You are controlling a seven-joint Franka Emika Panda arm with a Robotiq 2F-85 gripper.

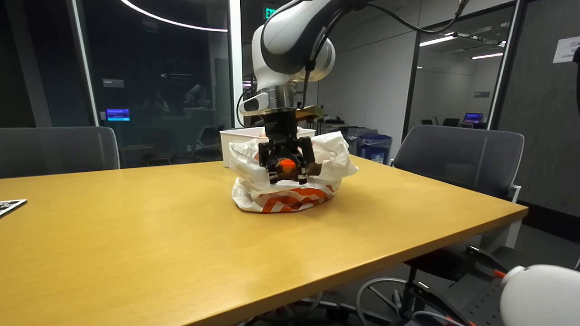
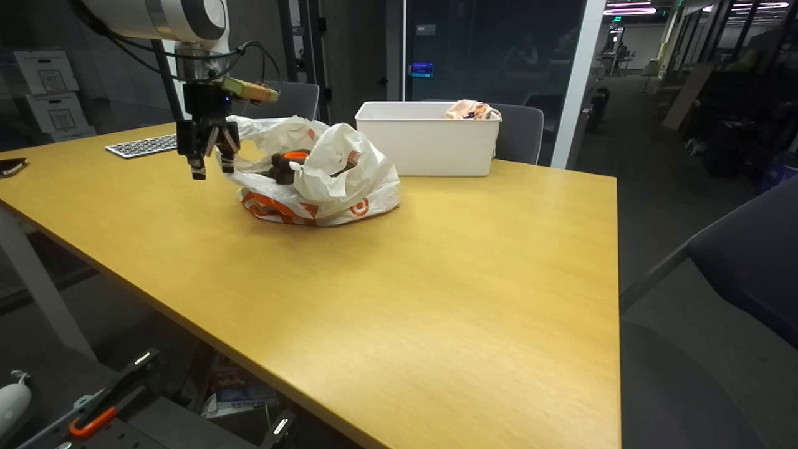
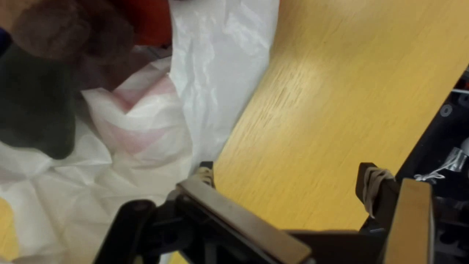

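The empty gripper [image 2: 214, 171] was suspended, jaws spread wide, above the wood-grained table [image 2: 436, 280], just beside a crumpled Target plastic bag [image 2: 343, 187].

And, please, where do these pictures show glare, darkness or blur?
Wrist view: highlights gleam on the white bag, and the dark green item looks blurred. Both exterior views: soft sheen on the table, dark glass wall behind.

In an exterior view, looks low across the wooden table [image 1: 172, 235] toward glass walls [image 1: 158, 54]; in an exterior view, tilts more steeply down, toward the white plastic bin [image 2: 430, 146]. Shares the Target bag [image 2: 321, 181], mid-distance, in both exterior views; in the wrist view, looks down on it close up.
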